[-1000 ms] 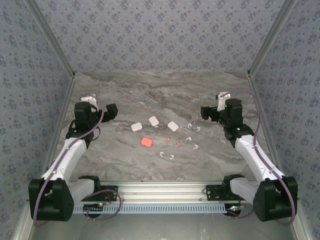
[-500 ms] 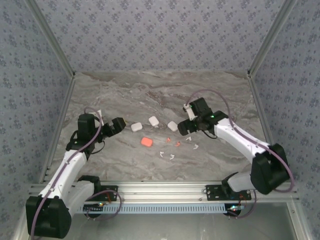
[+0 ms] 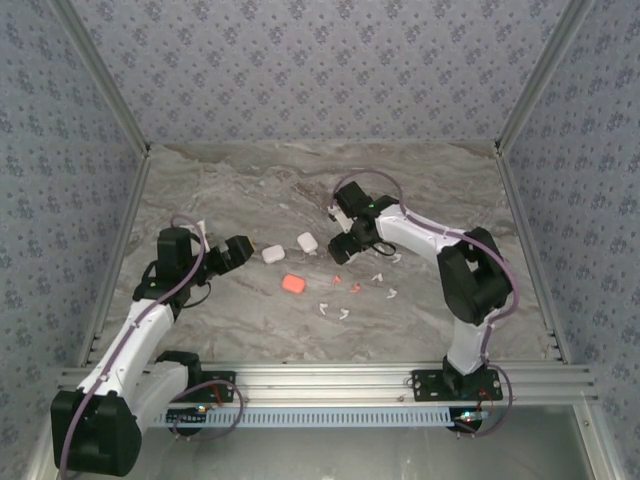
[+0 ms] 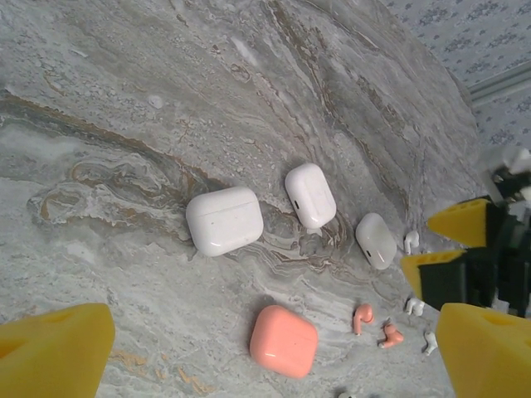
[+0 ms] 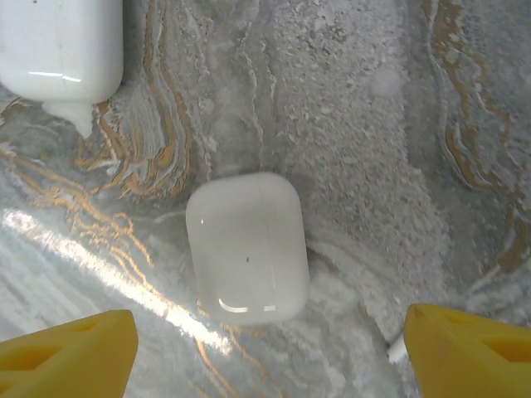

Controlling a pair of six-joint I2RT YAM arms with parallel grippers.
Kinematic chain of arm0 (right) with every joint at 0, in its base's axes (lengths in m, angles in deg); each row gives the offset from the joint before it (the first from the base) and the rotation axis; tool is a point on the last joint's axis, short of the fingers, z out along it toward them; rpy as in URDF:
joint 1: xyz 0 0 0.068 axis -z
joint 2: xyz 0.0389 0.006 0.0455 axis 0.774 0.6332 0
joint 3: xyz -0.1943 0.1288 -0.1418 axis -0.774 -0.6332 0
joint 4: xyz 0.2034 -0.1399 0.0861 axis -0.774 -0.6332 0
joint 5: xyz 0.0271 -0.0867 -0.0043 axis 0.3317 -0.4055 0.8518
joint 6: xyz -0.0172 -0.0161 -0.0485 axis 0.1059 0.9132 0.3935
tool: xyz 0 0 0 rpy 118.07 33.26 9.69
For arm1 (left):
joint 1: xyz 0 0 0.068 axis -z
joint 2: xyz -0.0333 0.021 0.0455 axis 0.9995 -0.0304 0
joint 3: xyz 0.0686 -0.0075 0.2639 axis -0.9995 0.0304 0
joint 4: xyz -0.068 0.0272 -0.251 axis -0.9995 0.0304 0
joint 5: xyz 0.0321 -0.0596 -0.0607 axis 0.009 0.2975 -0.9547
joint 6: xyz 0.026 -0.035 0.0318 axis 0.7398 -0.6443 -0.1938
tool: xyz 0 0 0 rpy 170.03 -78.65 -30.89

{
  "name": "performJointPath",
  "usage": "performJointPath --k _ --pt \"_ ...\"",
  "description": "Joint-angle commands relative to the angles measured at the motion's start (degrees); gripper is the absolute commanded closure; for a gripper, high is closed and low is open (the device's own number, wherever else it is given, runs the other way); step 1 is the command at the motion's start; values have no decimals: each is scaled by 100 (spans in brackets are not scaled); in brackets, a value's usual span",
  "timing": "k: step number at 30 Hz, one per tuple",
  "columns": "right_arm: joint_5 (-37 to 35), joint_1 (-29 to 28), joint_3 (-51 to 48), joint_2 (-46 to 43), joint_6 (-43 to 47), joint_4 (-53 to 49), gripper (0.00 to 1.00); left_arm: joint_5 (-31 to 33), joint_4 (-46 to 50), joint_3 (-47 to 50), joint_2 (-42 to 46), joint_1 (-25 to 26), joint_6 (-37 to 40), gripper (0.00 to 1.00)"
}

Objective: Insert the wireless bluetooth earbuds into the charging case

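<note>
Three white charging cases and a salmon case (image 3: pixel 293 284) lie mid-table. Small white earbuds (image 3: pixel 392 293) and two salmon-pink ones (image 3: pixel 337 279) are scattered right of them. My right gripper (image 3: pixel 345 241) hovers open over the rightmost white case (image 5: pixel 247 246), which lies closed between and just ahead of its yellow fingers (image 5: pixel 66 352). An earbud tip (image 5: pixel 397 350) shows past the right finger's edge. My left gripper (image 3: pixel 235 252) stands open, left of the leftmost white case (image 3: pixel 273 254). Its wrist view shows the salmon case (image 4: pixel 284 341) and pink earbuds (image 4: pixel 362 316).
The middle white case (image 3: pixel 307 241) lies just left of my right gripper, and its corner is in the right wrist view (image 5: pixel 58 41). Patterned walls enclose the marble table (image 3: pixel 250 180) on three sides. The metal rail (image 3: pixel 320 380) runs along the near edge.
My right arm has swung from the right side to the centre, over the rightmost white case, with its jaws narrowing slightly. My left gripper shifted a little towards the cases.
</note>
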Motion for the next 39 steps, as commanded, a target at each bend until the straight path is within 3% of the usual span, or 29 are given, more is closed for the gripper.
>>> performJointPath --k 1,9,20,31,39 --pt "-24 -56 329 335 153 -341 15 -49 64 -6 43 22 -46 1" --pt "51 -65 405 763 206 -352 20 30 112 9 62 30 -24 1" --pt "174 -82 431 1053 207 -260 39 48 147 -26 36 32 -11 1" --pt "-52 -158 304 913 301 -71 58 39 140 -35 53 32 12 1" --pt "-286 -214 51 538 450 223 64 -20 130 -7 3 34 14 1"
